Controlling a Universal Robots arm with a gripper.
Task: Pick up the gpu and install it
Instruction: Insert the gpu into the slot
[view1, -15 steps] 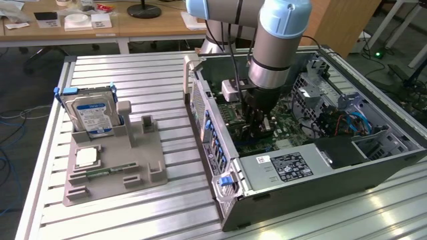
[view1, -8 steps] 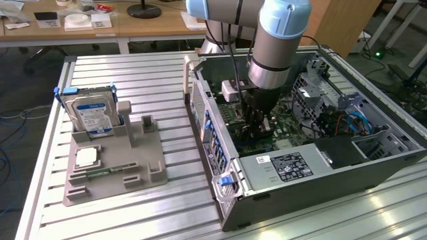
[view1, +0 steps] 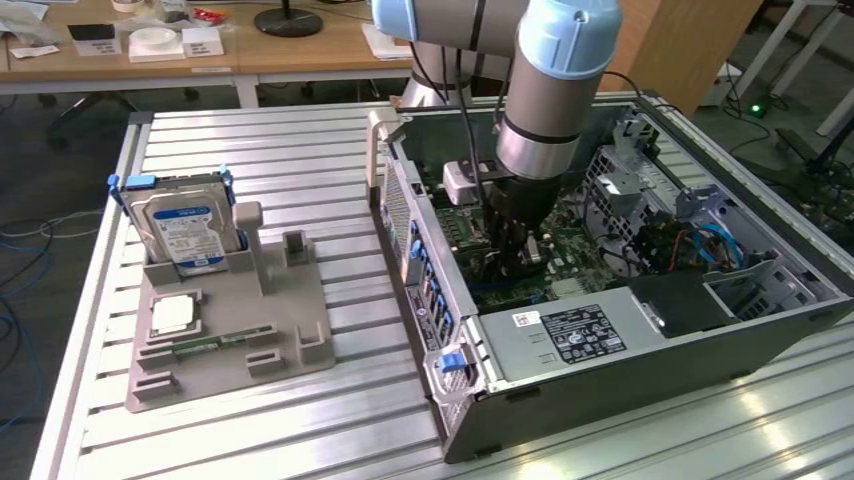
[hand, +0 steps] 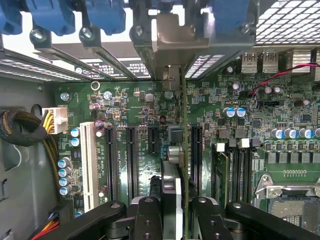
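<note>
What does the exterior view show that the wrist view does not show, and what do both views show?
Exterior view alone: the hard drive standing in the grey holder on the slatted table, and the power supply label. Wrist view alone: the motherboard's black slots, the white slot, and the gpu seen edge-on between the hand's fingers, its bracket at the case's rear. Both: the hand inside the open computer case, above the motherboard.

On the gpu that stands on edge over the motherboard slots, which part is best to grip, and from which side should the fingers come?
Grip the gpu by its free long edge, the one away from the slots, coming from the open side of the computer case. The card stands edge-on and thin, so fingers fit on its two flat faces. The gripper holds it this way now.
</note>
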